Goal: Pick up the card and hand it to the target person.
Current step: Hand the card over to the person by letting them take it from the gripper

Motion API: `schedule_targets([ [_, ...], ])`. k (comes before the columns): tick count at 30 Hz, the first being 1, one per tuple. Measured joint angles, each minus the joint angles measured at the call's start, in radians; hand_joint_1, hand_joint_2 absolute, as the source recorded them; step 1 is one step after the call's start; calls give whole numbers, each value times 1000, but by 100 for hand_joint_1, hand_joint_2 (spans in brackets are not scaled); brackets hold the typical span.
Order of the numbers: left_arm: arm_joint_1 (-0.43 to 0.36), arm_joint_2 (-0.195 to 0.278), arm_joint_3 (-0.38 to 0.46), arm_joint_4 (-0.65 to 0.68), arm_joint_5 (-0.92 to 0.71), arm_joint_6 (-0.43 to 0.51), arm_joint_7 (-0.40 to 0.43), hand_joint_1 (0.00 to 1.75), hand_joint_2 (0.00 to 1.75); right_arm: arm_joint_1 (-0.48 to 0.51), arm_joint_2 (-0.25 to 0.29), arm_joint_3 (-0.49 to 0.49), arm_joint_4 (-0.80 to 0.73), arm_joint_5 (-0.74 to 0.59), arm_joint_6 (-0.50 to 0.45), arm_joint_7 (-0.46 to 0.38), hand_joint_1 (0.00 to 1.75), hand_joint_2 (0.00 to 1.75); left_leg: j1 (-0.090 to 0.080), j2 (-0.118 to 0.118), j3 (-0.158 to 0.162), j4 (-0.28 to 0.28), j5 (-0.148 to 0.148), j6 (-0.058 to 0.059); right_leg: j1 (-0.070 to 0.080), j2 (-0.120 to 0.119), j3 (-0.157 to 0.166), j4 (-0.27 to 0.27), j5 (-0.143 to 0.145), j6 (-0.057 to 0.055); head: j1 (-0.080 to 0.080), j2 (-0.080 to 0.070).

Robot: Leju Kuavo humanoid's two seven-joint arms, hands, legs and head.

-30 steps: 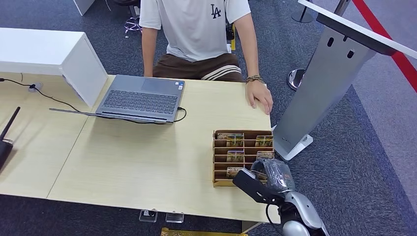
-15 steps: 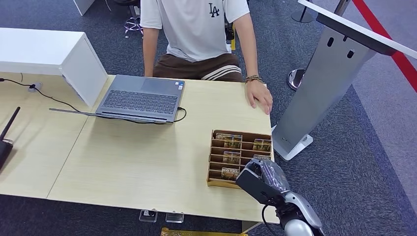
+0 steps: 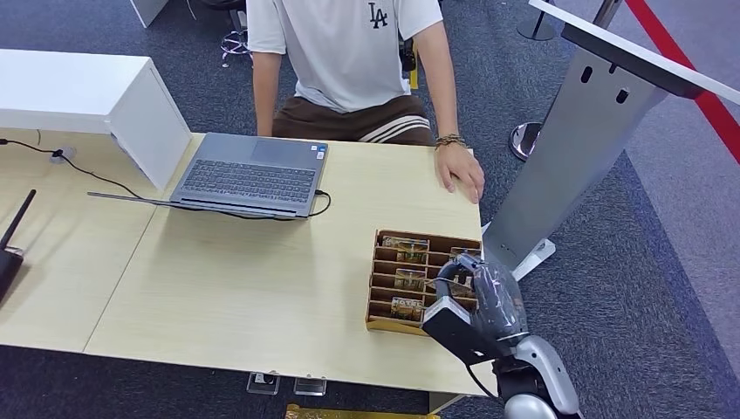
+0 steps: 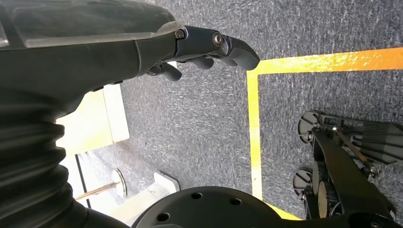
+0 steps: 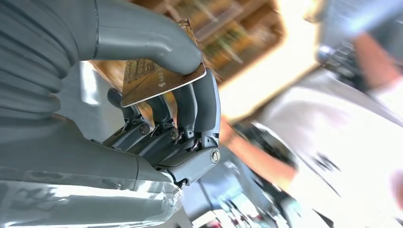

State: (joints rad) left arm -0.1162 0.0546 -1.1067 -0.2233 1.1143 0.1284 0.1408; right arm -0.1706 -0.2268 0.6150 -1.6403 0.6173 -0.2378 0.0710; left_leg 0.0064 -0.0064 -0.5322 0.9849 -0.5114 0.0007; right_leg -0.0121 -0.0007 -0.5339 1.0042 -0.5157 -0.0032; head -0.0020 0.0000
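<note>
Your right hand (image 3: 476,305) sits over the near right corner of the wooden card rack (image 3: 388,281) on the tabletop (image 3: 253,279), and in the right wrist view (image 5: 157,123) you can see it gripping the card (image 5: 161,78): the thick grey thumb (image 5: 142,40) presses down on one face of the card while the darker fingers (image 5: 202,102) back it from the other side, so the card is pinched flat between them with one rounded corner poking out past the fingers. The card's printed, brownish-gold face is turned toward the thumb. In that same view the rack's slots lie just beyond the card, blurred, so you cannot tell whether the card's edge touches the rack or is free of it. In the head view part of the card shows past your thumb. Other cards stand in the rack's slots. The person (image 3: 349,52) sits at the far side of the tabletop, with one hand (image 3: 461,170) resting flat on the far right corner, well apart from your right hand. A laptop (image 3: 249,179) lies open to the left of the rack. Your left hand (image 4: 190,47) hangs over the grey carpet beside a yellow floor line (image 4: 254,118), its fingers stretched out open with nothing in them.
</note>
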Motion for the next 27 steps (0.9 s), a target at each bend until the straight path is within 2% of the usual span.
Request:
schedule_targets([
  [5,0,0,0,0,0,0,-4,0,175,5,2,1,-96,6,-75,-96,150,175,0,0,0,0,0,0,0,0,0,0,0,0,-1,0],
  [9,0,0,0,0,0,0,-9,0,175,6,6,4,-144,51,-117,-128,150,175,0,0,0,0,0,0,0,0,0,0,0,0,0,0],
  [21,0,0,0,0,2,0,-12,0,175,4,33,29,-152,364,-236,-68,150,175,0,0,0,0,0,0,0,0,0,0,0,0,-1,0],
  [27,0,0,0,0,-6,-3,-17,0,175,17,48,33,-152,624,-424,-64,150,175,0,0,0,0,0,0,0,0,0,0,0,0,0,0],
])
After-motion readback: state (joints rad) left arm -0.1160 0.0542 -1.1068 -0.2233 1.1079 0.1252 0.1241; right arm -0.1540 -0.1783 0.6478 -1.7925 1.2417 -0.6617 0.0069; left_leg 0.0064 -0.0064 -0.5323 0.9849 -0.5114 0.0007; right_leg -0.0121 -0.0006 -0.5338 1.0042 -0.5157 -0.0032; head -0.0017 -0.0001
